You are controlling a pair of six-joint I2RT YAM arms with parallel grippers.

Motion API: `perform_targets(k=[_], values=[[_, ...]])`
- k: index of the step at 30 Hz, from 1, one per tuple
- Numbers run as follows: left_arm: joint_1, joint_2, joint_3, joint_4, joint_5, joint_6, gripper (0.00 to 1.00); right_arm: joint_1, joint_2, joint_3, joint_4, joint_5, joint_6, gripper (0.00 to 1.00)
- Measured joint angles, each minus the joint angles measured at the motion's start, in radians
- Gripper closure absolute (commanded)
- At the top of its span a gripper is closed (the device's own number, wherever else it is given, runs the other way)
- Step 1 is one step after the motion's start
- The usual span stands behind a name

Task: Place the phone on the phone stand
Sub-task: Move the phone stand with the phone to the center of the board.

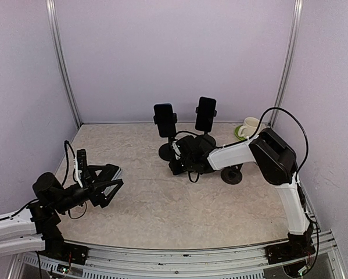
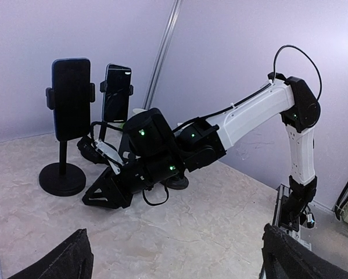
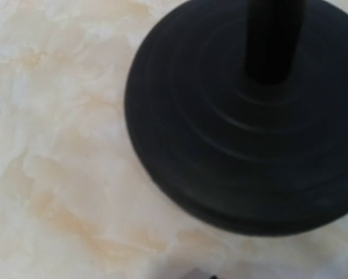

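Overhead view of a pale marbled surface [image 1: 144,203] with two robot arms. The right arm reaches out low, its right pincer [image 1: 175,167] down near the surface, just beside the round black base of a stand [image 1: 165,152]. Its wrist view is filled by that base and pole and shows no fingers, but this pincer is partly closed. No phone shows in it. Just beyond and above this pincer, a black phone [image 1: 164,118] sits upright, clamped in the stand's cradle. Farther back from the pincer, a second phone [image 1: 205,112] sits upright on a second stand [image 1: 207,139]. A mug [image 1: 250,125] sits well away from the pincer, near that arm's elbow. The left pincer [image 1: 110,185] is spread wide, released and empty, well apart from the stands and facing them. Judged from this, the placing looks done, since the phone is on its stand. What seems left is for the right arm to pull clear without knocking the base.
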Motion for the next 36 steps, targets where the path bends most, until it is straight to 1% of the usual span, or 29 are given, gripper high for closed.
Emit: perform_targets(k=[7,16,36], values=[[0.0,-0.001,-0.002,0.0,-0.006,0.0,0.01,0.0,0.009,0.02,-0.014,-0.006,0.014,0.73],[0.0,0.0,-0.012,0.002,-0.008,0.0,0.01,0.0,0.021,0.039,-0.017,-0.004,0.035,0.7],[0.0,-0.012,-0.02,0.002,-0.011,-0.003,0.01,-0.036,0.113,0.2,-0.076,-0.004,0.062,0.69]])
